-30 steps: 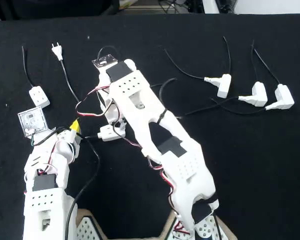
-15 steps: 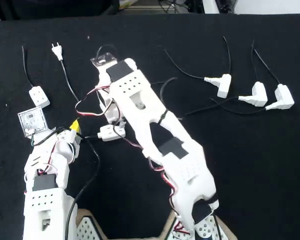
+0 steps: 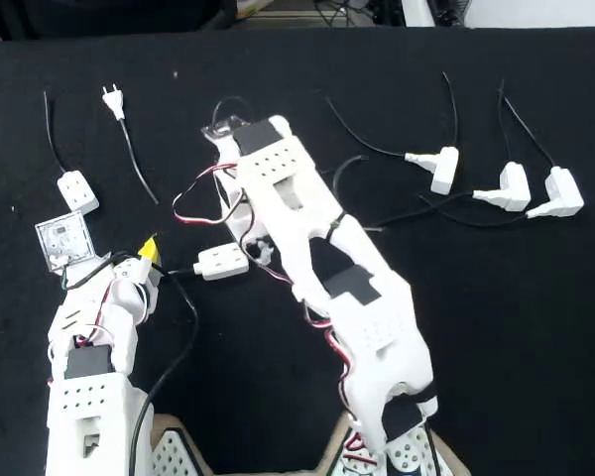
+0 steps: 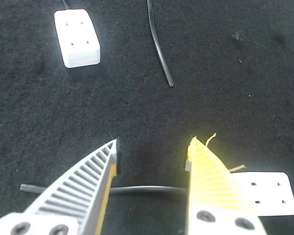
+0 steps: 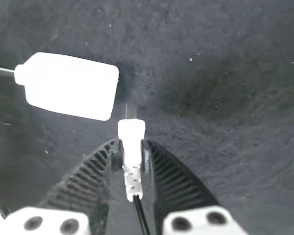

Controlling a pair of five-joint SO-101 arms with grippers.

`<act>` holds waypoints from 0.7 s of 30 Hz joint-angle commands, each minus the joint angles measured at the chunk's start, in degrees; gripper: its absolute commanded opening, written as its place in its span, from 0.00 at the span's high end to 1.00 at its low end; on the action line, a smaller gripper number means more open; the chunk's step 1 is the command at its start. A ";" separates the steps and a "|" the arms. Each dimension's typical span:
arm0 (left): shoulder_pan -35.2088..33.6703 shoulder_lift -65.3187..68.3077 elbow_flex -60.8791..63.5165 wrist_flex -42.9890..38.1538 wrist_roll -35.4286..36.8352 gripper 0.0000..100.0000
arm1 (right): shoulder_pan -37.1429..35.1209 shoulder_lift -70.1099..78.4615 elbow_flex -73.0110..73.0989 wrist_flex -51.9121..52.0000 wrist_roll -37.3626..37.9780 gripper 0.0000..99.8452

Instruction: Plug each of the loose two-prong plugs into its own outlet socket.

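My right gripper (image 5: 131,161) is shut on a small white two-prong plug (image 5: 131,147). The plug's prongs point past the end of a white outlet socket (image 5: 68,85), which lies to their left. From above, that socket (image 3: 223,260) lies beside the right arm, whose gripper (image 3: 261,250) is tucked under it. My left gripper (image 4: 152,152) stands open over a black cable (image 4: 147,190), with the same socket (image 4: 264,193) beside its yellow finger (image 4: 208,171). Another socket (image 4: 77,36) lies farther off. A loose plug (image 3: 112,97) rests at the far left.
Three white socket-and-plug pairs (image 3: 441,169) (image 3: 511,186) (image 3: 560,191) lie at the right with black cables trailing back. A loose cable end (image 4: 159,49) lies ahead of the left gripper. The left arm (image 3: 89,347) sits at the near left on the black cloth.
The right arm has swung to the right, and the socket beside it has stayed in place. The left arm has kept still.
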 commanded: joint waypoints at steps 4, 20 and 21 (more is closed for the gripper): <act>-0.22 -0.62 -0.84 -0.88 0.35 0.77 | 0.97 1.98 -0.40 -0.70 0.70 0.99; -0.22 -0.62 -0.84 -0.88 0.35 0.77 | 0.79 2.51 -4.18 -2.11 0.70 0.99; -0.22 -0.62 -0.84 -0.88 0.35 0.77 | 0.88 2.51 -4.09 -2.55 0.70 0.99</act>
